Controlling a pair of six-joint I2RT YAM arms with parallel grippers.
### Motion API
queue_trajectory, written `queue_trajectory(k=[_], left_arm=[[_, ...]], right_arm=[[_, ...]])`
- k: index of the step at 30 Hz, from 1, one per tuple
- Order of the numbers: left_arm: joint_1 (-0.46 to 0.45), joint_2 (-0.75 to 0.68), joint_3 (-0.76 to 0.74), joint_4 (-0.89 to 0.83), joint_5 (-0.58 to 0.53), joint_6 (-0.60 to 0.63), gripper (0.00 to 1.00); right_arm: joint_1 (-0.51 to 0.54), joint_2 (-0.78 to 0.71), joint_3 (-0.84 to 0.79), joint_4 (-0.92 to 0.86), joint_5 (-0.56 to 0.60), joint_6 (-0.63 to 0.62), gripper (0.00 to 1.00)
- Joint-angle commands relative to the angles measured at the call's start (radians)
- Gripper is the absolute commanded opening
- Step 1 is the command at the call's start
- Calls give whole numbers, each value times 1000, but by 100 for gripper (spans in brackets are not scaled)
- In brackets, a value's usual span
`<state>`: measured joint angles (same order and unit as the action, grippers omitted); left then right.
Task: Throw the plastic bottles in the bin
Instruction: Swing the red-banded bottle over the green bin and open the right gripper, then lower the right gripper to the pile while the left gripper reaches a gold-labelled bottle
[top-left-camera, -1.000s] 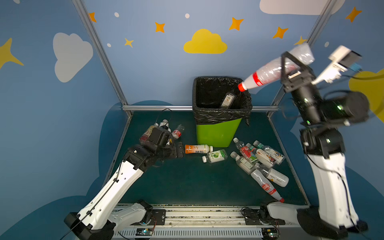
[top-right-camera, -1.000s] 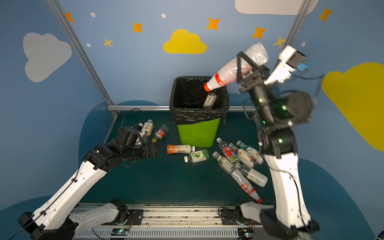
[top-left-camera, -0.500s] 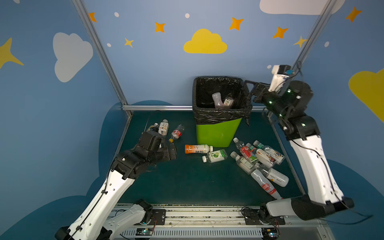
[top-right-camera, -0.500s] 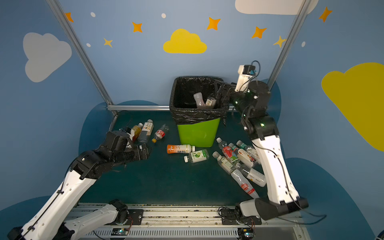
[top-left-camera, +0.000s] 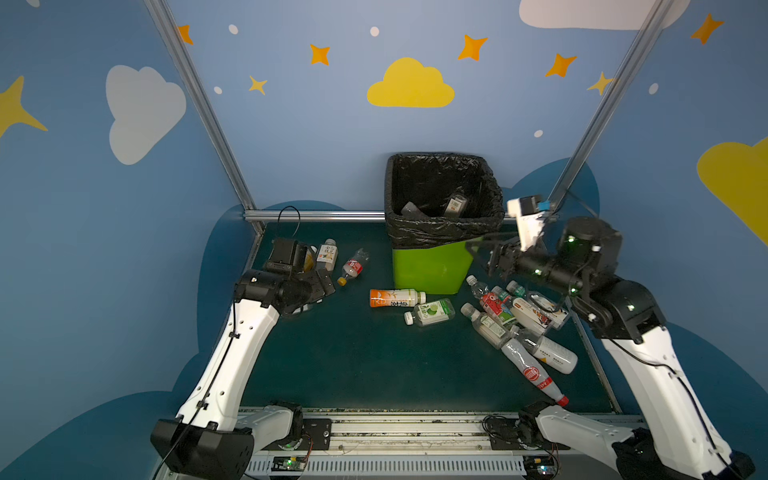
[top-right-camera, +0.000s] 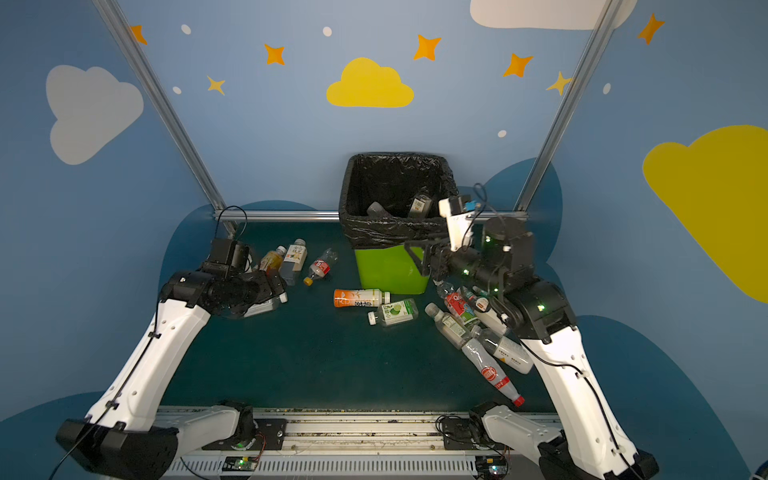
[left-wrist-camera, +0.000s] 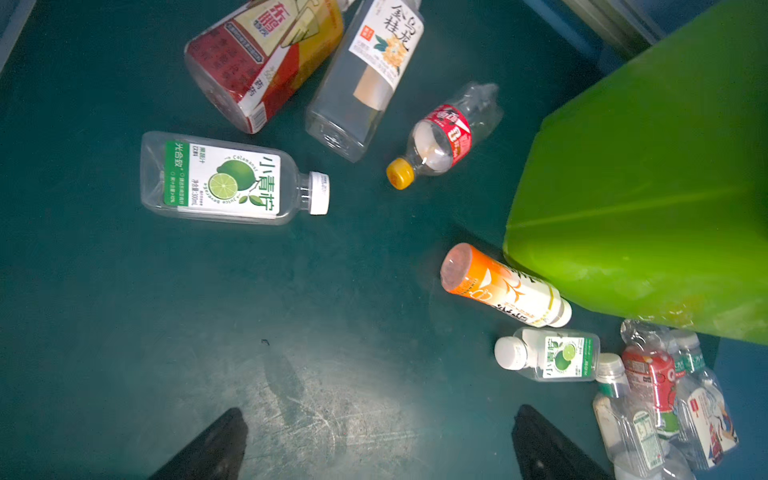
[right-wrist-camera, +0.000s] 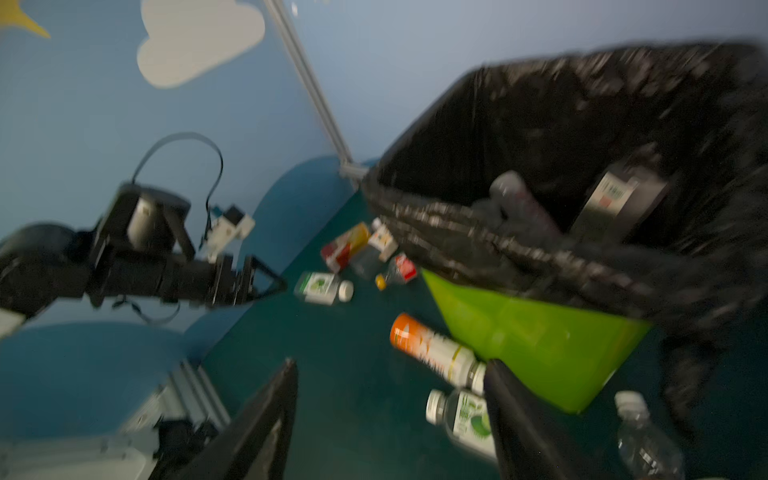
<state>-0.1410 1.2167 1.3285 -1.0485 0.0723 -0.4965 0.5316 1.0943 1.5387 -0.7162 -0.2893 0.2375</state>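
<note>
Left wrist feed is sharp, so I'm reading labels first. A lime bottle (left-wrist-camera: 232, 178) lies flat on the green mat (left-wrist-camera: 124, 332). It has a white cap and a label with a cut lime, the characters 小青柠 and small print "Calamansi". Near it, a red-and-yellow bottle (left-wrist-camera: 262, 62) reads 东鹏. Right beside that is a clear square bottle (left-wrist-camera: 365, 79); its white label carries big black characters that I take for 金桂乌龙, above an orange flower sprig. A crushed bottle (left-wrist-camera: 442, 143) with a red band and yellow cap lies just beside it, but its writing is too small for me. An orange-label bottle (left-wrist-camera: 503, 291) lies just beside the foot of the bin (left-wrist-camera: 644, 187), with a second small lime bottle (left-wrist-camera: 548, 353) next to it.

The left gripper (left-wrist-camera: 380, 411) hangs over bare mat near that first group. Its fingers are spread wide with nothing between them.

In both top views the lime-green bin stands at the back centre of the mat, its black bag (top-left-camera: 440, 232) folded over the rim. Inside I see two bottles: a barcode-label bottle (top-left-camera: 456, 203) and a greyish clear bottle (top-left-camera: 411, 208).

The right gripper (right-wrist-camera: 390, 365) is beside the bin's right wall, high over a heap of bottles (top-left-camera: 519, 324). That wrist picture is blurred, yet its fingers stand apart and hold nothing. At the heap's near end lies a long bottle (top-left-camera: 532, 372) with a red label and red cap.
</note>
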Motion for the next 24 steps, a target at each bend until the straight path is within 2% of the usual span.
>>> queue_trajectory(k=[1,6,11,16,24], left_arm=[[52,32,32,-22,32,44,100],[119,136,104,-43,27,103,100],[174,219,153,-26,25,160,100],[223,353,221,0,19,241,100],[236,589,385,1,-82,445,100]], right_arm=[[68,-66,-77,-119,-37,7,66],[174,-126,-259,-158,-29,57,62],[274,-160,-397,-222,61,92,65],[317,-147,-448,-214,76,111,65],[373,-89,-439,-178,106,150,62]])
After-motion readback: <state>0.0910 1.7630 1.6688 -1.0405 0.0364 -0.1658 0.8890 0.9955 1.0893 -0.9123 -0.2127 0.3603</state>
